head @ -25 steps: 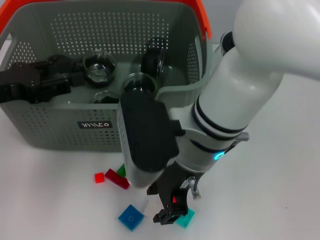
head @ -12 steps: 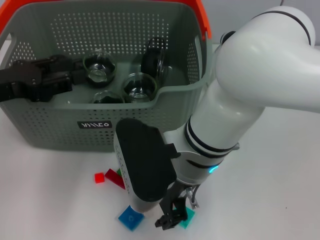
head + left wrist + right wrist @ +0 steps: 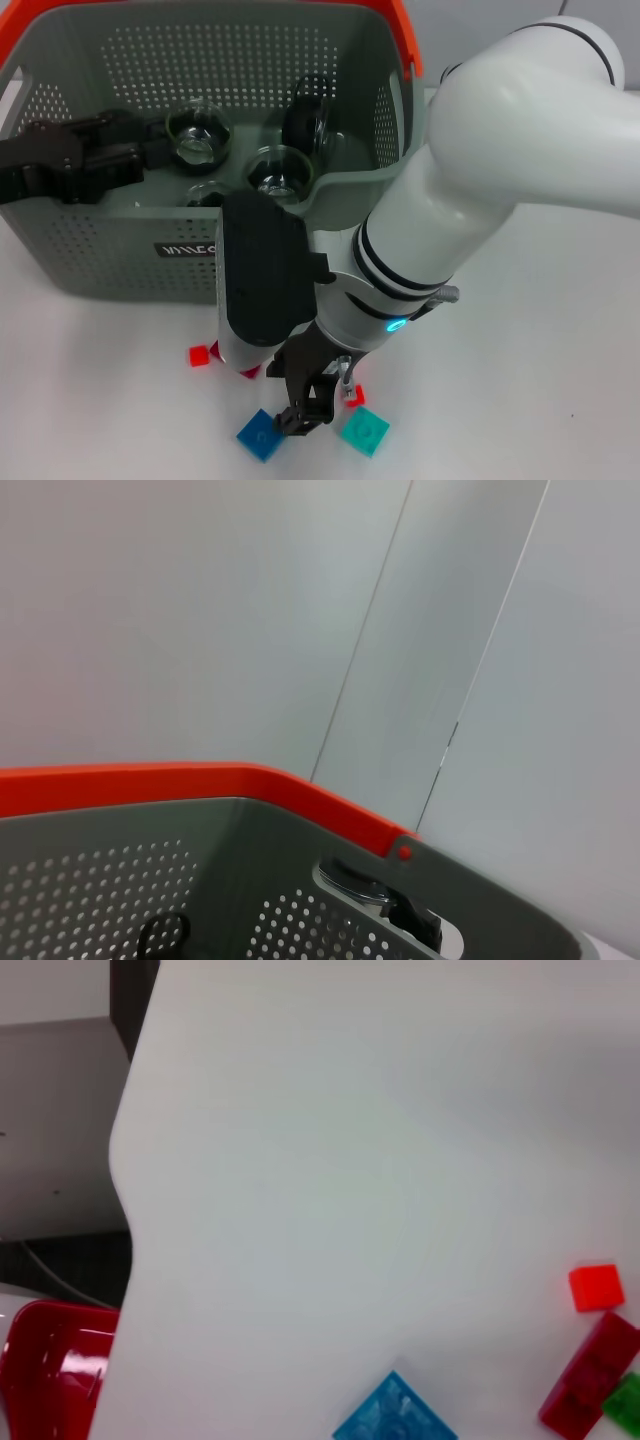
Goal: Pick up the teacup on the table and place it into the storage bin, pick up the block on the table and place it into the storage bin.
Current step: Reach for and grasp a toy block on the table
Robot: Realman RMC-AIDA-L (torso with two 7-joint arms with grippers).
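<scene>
I see the storage bin filling the worktop's far left, its orange handle along the rim. Several glass teacups already sit inside it. My left tool rests inside the bin at its left wall; its fingers are partly open. My right tool hangs low over the near edge, and I cannot tell whether it grips. Just beside it lie a teal block, a blue block and a small red block.
</scene>
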